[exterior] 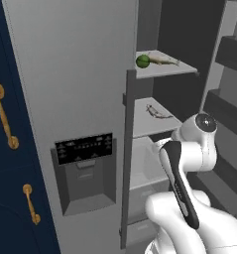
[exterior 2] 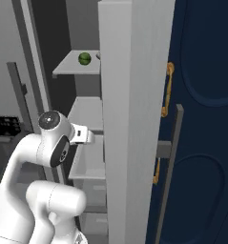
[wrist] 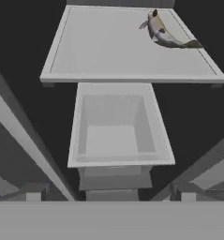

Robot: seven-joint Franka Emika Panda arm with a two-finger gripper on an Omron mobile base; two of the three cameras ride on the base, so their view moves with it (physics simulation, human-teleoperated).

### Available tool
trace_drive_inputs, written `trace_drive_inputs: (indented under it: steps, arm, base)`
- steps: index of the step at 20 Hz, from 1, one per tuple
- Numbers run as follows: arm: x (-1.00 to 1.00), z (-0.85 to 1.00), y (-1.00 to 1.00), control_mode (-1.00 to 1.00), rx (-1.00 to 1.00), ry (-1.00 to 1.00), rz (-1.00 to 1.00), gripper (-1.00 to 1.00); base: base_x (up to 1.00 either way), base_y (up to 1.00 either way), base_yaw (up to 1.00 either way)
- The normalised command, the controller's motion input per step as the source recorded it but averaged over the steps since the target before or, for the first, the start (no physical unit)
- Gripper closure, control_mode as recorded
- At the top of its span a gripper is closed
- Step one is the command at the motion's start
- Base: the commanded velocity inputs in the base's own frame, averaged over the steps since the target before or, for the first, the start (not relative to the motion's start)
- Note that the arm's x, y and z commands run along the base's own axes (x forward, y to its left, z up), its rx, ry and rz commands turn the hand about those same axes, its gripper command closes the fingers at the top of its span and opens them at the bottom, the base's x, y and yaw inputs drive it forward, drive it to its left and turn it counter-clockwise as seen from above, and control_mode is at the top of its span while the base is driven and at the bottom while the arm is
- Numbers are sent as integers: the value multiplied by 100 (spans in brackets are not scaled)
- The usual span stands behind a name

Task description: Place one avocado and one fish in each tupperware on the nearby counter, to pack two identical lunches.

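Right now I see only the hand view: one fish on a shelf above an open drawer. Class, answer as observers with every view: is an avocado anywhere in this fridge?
Observer: Yes. An avocado sits on the top shelf, one level above the lower fish.
Operator: Anything beside it?
Observer: A second fish lies just to its right in the left base view. I cannot tell whether they touch.
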Motion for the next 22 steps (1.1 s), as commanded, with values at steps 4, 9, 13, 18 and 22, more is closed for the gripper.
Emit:
trace_drive_inputs:
  steps: [4,9,13,18,22]
  arm:
    - [0,0,0,100,0,0,0,-100]
    - [0,0,0,100,0,0,0,-100]
    - [53,0,-6,-100,0,0,0,-100]
    - [92,10,-16,-100,0,0,0,-100]
    - [92,17,-34,-100,-2,0,0,-100]
  base:
    - [48,-4,-20]
    - [41,-5,-10]
    - [0,0,0]
    - [0,0,0]
    - [0,0,0]
